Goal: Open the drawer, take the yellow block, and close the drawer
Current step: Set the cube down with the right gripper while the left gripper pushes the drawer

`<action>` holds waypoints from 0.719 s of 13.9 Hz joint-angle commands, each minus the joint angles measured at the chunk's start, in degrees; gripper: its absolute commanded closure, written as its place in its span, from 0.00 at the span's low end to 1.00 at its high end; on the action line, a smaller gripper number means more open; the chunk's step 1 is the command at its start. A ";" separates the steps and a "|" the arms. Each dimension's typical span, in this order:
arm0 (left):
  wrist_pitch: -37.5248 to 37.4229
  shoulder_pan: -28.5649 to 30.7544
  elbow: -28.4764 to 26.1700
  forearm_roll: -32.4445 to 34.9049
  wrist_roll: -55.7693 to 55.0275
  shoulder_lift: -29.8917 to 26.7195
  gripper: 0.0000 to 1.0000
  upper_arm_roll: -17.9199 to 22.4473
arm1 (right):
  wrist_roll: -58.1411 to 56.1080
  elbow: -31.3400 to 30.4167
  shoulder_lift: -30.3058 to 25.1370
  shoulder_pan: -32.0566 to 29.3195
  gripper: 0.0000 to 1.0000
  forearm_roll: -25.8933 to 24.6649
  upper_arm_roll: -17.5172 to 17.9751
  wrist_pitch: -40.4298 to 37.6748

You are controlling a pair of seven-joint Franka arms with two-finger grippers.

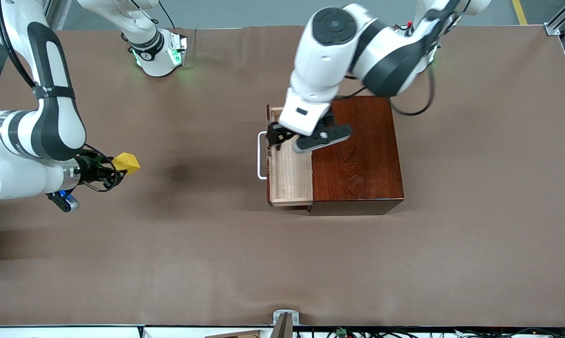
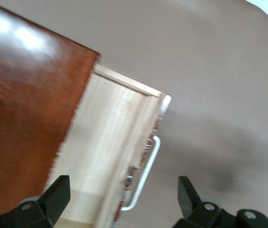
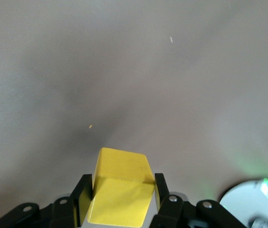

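Front view: drawer [image 1: 289, 169] pulled out of its dark box [image 1: 357, 150]; left end effector [image 1: 282, 138] over its handle end, fingers spread and holding nothing. Right end effector [image 1: 116, 171], over bare surface [image 1: 282, 263] toward the right arm's end, clamps yellow block [image 1: 126, 162].

Left wrist view: handle [image 2: 143, 178] lies between the parted fingers [image 2: 58, 194].

Right wrist view: fingers [image 3: 84, 194] press the block's sides.
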 commanded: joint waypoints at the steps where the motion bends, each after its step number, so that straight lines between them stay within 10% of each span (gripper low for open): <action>1: 4.34 -5.69 5.85 1.21 -8.44 5.68 0.00 4.05 | -15.67 -2.80 -1.60 -4.94 1.00 -2.61 1.28 3.01; 10: 20.43 -21.18 14.29 1.12 -31.49 19.13 0.00 18.56 | -39.27 -11.32 5.42 -9.53 1.00 -6.31 1.28 27.35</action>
